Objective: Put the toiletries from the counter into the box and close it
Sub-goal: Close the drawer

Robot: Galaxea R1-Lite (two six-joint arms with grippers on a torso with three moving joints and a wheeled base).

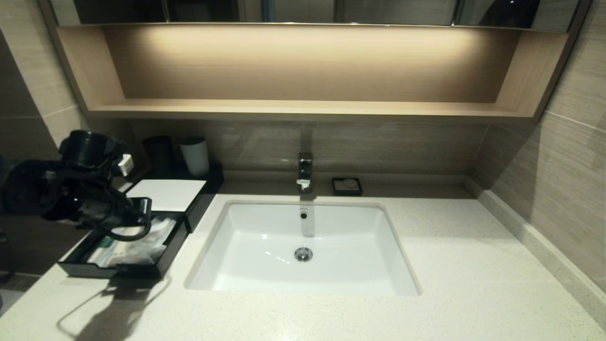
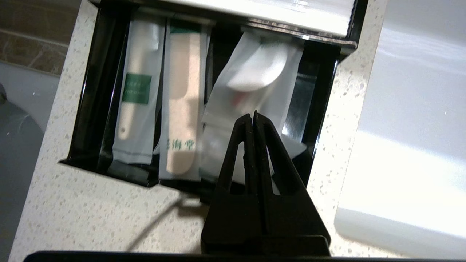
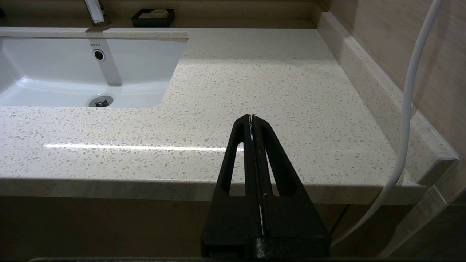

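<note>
The black box [image 1: 165,194] with a white top stands at the counter's [image 1: 450,246] left end, its drawer tray [image 1: 163,258] pulled out. In the left wrist view the tray [image 2: 94,109] holds three toiletries side by side: a whitish packet with a green label [image 2: 134,105], a long clear sleeve with a dark green end [image 2: 181,109], and a square clear sachet with a white disc [image 2: 255,72]. My left gripper [image 2: 253,114] is shut and empty, just above the sachet, and it hangs over the tray in the head view [image 1: 142,213]. My right gripper [image 3: 252,116] is shut and empty off the counter's front edge.
A white sink [image 1: 303,246] with a faucet [image 1: 305,171] is set in the counter. A small black dish [image 1: 347,186] sits by the back wall. A black cup [image 1: 158,151] and a white cup [image 1: 195,155] stand behind the box. A white cable [image 3: 407,109] hangs at the right.
</note>
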